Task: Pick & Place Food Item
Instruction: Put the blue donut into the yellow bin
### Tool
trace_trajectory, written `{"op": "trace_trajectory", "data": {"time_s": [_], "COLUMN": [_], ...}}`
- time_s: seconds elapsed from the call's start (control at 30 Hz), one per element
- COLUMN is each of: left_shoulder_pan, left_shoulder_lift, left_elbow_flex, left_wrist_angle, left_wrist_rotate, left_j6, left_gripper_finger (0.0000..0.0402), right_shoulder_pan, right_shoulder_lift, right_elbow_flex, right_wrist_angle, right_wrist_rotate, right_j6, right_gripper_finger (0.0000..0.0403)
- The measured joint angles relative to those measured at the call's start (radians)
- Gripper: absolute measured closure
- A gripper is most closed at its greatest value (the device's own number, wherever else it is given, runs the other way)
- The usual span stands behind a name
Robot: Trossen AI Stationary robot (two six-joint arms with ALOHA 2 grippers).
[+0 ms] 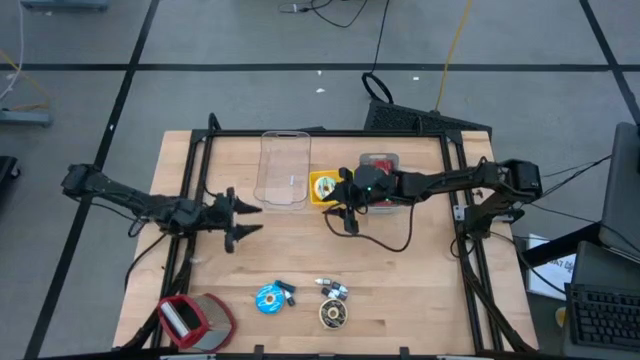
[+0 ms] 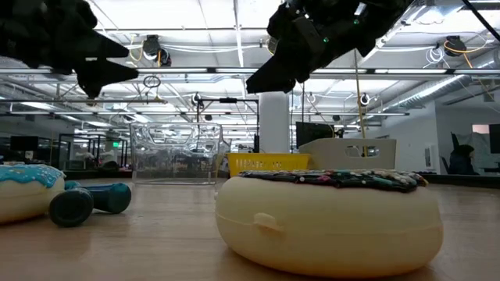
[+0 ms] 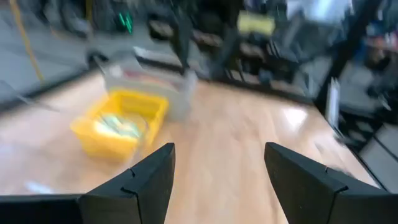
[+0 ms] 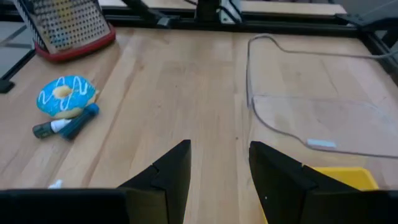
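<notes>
The blue-iced donut [image 1: 269, 298] lies at the table's [image 1: 400, 290] six o'clock edge, a pen [image 1: 287, 292] touching it, with the sprinkled donut [image 1: 333, 314] just at its three o'clock. My right gripper [image 1: 343, 218] hangs over the middle, fingers parted on nothing (yellow box [image 1: 323, 186] at its twelve), while my left gripper [image 1: 242, 218] moves part open and empty at nine o'clock.

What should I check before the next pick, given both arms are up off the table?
1. Left pincer empty, fingers apart: ok.
2. Right pincer empty, fingers apart: ok.
3. Blue donut clear of both arms: ok.
4. Marker lies against the blue donut and may hamper a grasp: not ok.
5. Clear container open and unobstructed: ok.
6. Yellow bin contents: a donut.
</notes>
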Motion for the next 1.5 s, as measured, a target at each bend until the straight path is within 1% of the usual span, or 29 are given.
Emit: {"op": "trace_trajectory", "data": {"time_s": [0.1,0.17,0.27,0.37,0.47,0.6,0.7,0.8,1.0,1.07,1.17,1.23,1.5], "left_shoulder_pan": [-0.056,-0.101,-0.167,-0.217,-0.244,-0.270,-0.293,-0.303,-0.304,-0.304,-0.296,-0.289,-0.255], "left_shoulder_lift": [0.071,0.145,0.272,0.400,0.512,0.633,0.711,0.798,0.921,0.944,0.970,0.988,1.071], "left_elbow_flex": [0.126,0.204,0.289,0.338,0.354,0.373,0.388,0.437,0.524,0.526,0.527,0.526,0.532], "left_wrist_angle": [-0.247,-0.372,-0.492,-0.546,-0.552,-0.478,-0.388,-0.375,-0.383,-0.390,-0.398,-0.422,-0.427], "left_wrist_rotate": [0.035,0.068,0.114,0.178,0.259,0.327,0.362,0.392,0.395,0.395,0.390,0.388,0.399], "left_j6": [-0.076,-0.126,-0.182,-0.260,-0.372,-0.492,-0.537,-0.559,-0.481,-0.449,-0.441,-0.457,-0.568], "left_gripper_finger": [0.0151,0.0151,0.0151,0.0151,0.0151,0.0151,0.0151,0.0151,0.0151,0.0151,0.0151,0.0151,0.0151], "right_shoulder_pan": [-0.001,-0.008,-0.018,-0.026,-0.029,-0.029,-0.029,-0.029,-0.021,-0.020,-0.020,-0.020,-0.008], "right_shoulder_lift": [0.000,0.000,0.000,-0.013,-0.015,-0.014,-0.015,-0.014,-0.014,-0.014,-0.014,-0.014,-0.014], "right_elbow_flex": [0.000,0.000,0.000,0.000,0.001,0.000,0.000,0.000,0.000,0.000,0.000,0.000,0.000], "right_wrist_angle": [-0.010,-0.019,-0.032,-0.026,0.018,0.086,0.110,0.117,0.122,0.127,0.130,0.134,0.132], "right_wrist_rotate": [0.001,0.001,0.002,0.003,0.004,0.003,0.003,0.003,0.002,0.002,0.002,0.002,0.002], "right_j6": [-0.002,-0.002,-0.003,-0.009,-0.031,-0.083,-0.119,-0.131,-0.131,-0.131,-0.126,-0.115,-0.094], "right_gripper_finger": [0.0254,0.0255,0.0254,0.0257,0.0263,0.0268,0.0268,0.0269,0.0272,0.0273,0.0273,0.0273,0.0273]}}
